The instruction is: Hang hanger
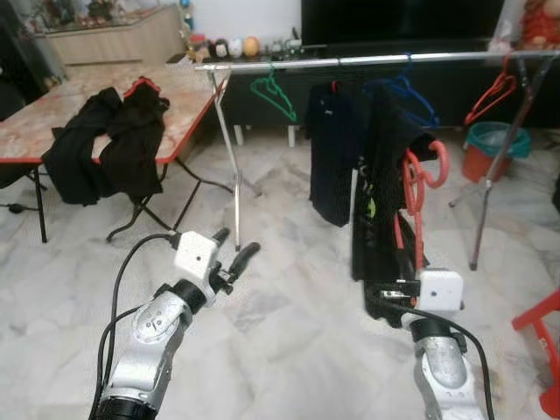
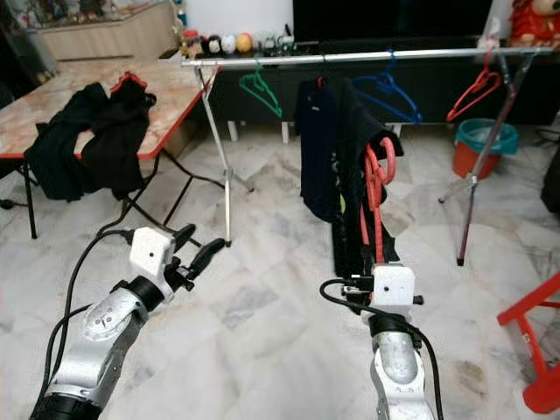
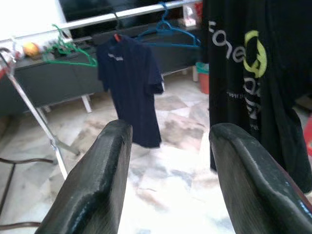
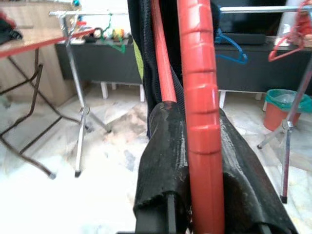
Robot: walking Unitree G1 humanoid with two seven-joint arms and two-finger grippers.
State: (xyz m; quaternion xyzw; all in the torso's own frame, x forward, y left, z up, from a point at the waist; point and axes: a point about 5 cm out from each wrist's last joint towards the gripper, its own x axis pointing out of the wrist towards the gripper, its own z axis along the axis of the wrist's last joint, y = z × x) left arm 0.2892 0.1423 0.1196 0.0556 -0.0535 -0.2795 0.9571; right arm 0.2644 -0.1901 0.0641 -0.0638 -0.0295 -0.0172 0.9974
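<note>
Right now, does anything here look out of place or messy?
Yes. Dark clothes lie heaped on the marble-patterned folding table, spilling over its edge, not hung on the silver rail. The right end effector grips a red plastic hanger carrying a black garment, not yet on the rail.

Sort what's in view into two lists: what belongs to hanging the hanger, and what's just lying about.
For the job:
- red hanger carrying a black garment, clamped in the right tool
- clothes rail

Lying about:
- navy shirt on the rail
- green hanger, blue hanger and another red hanger on the rail
- dark clothes on the table
- orange bin
- left tool, open and empty
</note>
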